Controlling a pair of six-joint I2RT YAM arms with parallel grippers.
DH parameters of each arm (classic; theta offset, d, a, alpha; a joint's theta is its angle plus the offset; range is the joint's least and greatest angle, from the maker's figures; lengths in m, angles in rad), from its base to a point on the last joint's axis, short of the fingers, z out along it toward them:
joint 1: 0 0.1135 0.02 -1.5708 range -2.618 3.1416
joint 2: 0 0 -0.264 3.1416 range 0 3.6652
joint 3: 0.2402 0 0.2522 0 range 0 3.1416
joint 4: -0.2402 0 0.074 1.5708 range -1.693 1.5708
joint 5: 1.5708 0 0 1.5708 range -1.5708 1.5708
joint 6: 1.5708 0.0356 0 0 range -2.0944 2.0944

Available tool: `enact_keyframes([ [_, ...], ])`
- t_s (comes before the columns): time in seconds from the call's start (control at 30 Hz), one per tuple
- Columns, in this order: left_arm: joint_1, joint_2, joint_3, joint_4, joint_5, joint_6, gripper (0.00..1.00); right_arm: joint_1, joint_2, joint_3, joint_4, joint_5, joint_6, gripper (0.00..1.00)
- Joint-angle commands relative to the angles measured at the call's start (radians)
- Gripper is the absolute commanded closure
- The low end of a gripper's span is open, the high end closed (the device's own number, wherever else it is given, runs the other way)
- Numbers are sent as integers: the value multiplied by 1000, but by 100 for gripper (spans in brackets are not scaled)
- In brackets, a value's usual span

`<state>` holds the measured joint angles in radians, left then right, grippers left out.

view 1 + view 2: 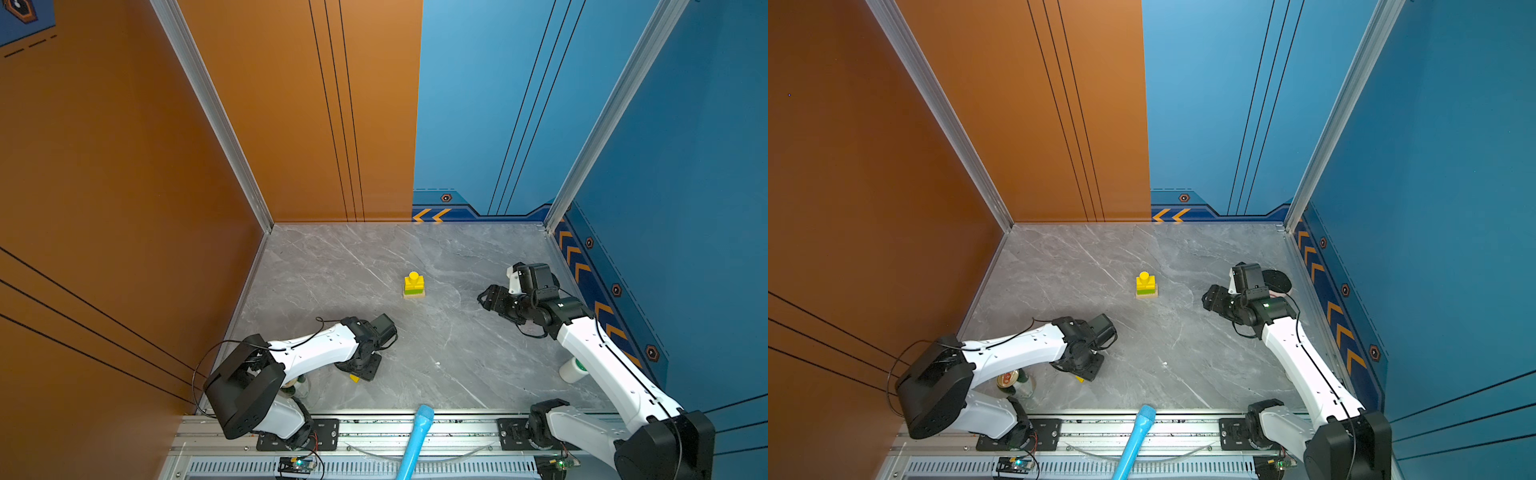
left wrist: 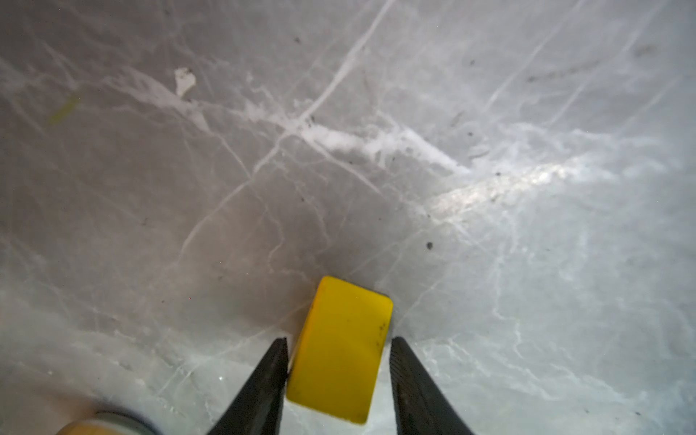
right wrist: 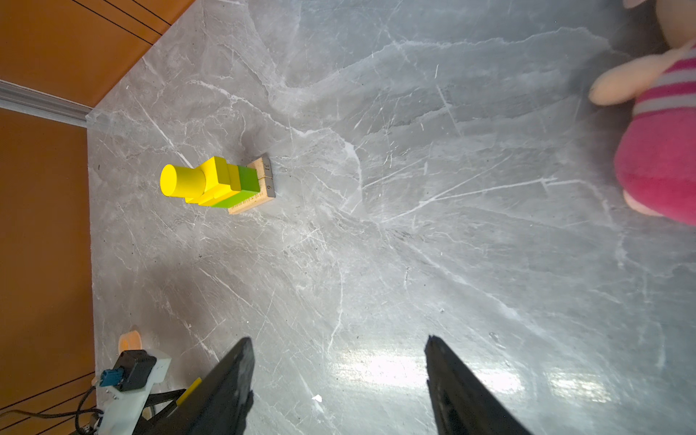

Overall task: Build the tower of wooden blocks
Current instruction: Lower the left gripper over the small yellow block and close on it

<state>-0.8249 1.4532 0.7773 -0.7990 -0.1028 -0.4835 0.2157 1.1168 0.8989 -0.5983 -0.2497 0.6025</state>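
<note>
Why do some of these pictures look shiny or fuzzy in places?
Left wrist view: glare whitens the table; the yellow block is sharp, with a dark shadow beside it; a round thing at the picture's edge is blurred. Right wrist view: bright reflections gleam on the table by the right end effector. Top views: even light.

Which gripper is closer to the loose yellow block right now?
Left. The left gripper straddles the yellow block, a finger on each side; the right gripper hangs open far across the table.
</note>
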Motion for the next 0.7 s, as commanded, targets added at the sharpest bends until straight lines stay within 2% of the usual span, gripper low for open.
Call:
enact_keyframes([
  [0.0, 5, -10, -18, -5, 21, -13, 59, 7, 8, 28, -8, 12, -13, 27],
  [0.17, 9, -22, -22, -5, 29, -25, 64, 7, 8, 26, -8, 13, -12, 27],
  [0.2, 11, -23, -23, -6, 31, -27, 63, 7, 8, 26, -8, 13, -12, 27],
  [0.27, 12, -27, -26, -6, 31, -29, 55, 8, 6, 26, -8, 13, -12, 27],
  [0.37, 16, -34, -27, -7, 34, -35, 51, 8, 5, 26, -9, 14, -12, 27],
  [0.67, 35, -92, -33, -12, 35, -48, 52, 11, 5, 26, -9, 15, -12, 27],
])
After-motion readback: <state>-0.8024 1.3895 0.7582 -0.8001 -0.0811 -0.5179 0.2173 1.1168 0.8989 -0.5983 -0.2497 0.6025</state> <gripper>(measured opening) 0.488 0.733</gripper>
